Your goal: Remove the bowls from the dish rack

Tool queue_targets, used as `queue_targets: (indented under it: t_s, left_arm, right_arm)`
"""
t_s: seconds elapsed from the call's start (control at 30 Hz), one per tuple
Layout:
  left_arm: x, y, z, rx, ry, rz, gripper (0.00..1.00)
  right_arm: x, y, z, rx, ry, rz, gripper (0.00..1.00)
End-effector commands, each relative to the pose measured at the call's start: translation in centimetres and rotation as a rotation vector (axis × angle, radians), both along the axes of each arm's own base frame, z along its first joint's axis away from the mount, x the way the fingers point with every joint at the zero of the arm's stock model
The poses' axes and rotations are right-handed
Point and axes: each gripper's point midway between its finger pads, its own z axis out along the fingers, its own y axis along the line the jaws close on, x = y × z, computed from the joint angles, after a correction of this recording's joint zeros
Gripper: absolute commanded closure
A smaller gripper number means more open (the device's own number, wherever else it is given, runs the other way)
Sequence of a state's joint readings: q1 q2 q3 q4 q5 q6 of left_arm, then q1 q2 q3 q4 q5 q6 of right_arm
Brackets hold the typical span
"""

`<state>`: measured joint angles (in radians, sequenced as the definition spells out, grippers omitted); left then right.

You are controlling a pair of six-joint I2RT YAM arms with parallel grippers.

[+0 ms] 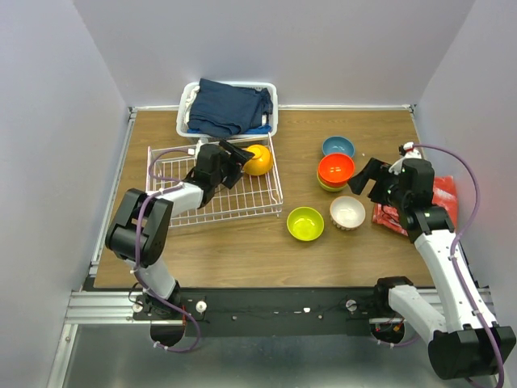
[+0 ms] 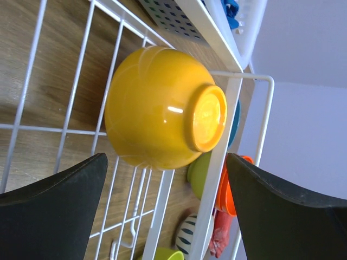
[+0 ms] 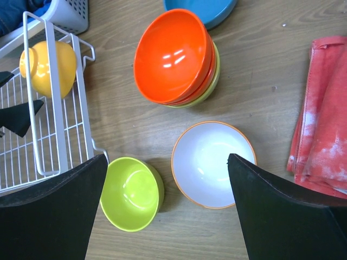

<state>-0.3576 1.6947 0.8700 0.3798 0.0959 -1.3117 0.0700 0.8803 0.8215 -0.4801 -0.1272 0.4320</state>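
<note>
The white wire dish rack point(image 1: 242, 200) lies at the left. One orange-yellow bowl point(image 1: 258, 159) lies tipped on its side in its far right corner. My left gripper point(image 1: 242, 164) hovers open just before that bowl point(image 2: 157, 108), its fingers apart from it on either side. On the table to the right stand a blue bowl point(image 1: 338, 146), red-orange bowls point(image 1: 336, 168) stacked on a lime-green one, a second lime-green bowl point(image 1: 305, 223) and a white bowl point(image 1: 348, 212). My right gripper point(image 1: 365, 184) hangs open and empty just to the right of the red-orange bowls.
A white plastic basket point(image 1: 187, 109) with dark blue cloth stands behind the rack against the back wall. A red cloth point(image 1: 440, 202) lies at the table's right edge. Walls close in on the left, back and right.
</note>
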Motion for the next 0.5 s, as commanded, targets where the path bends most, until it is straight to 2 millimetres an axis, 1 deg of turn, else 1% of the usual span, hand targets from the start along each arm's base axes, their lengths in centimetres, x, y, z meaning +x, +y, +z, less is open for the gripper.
queue_targets:
  t_s: [0.0,0.03,0.13,0.17,0.2,0.47]
  left_arm:
    - [1.2,-0.1,0.1,0.012,-0.025,0.063,0.01]
    - [1.4,-0.4,0.4,0.012,-0.032,0.058,0.01]
    - [1.6,-1.0,0.0,0.042,-0.031,0.034,0.01]
    - [1.9,-0.5,-0.3,0.066,-0.026,0.067,0.01]
    - [2.0,-0.5,-0.5,0.074,-0.024,0.074,0.01]
    - [2.1,-0.4,-1.6,0.105,-0.025,0.122,0.01]
  right_arm:
    - [-0.3,0.1,-0.7,-0.019,-0.003,0.025,0.0]
    - [-0.3,0.1,-0.9,-0.017,0.001,0.026,0.0]
    - [-0.2,0.2,-0.8,-0.015,-0.003,0.032,0.0]
    - [-0.2,0.2,-0.7,-0.018,-0.006,0.035,0.0]
    - [-0.2,0.1,-0.8,-0.02,-0.007,0.033,0.0]
    - [-0.2,0.1,-1.2,-0.034,0.001,0.043,0.0]
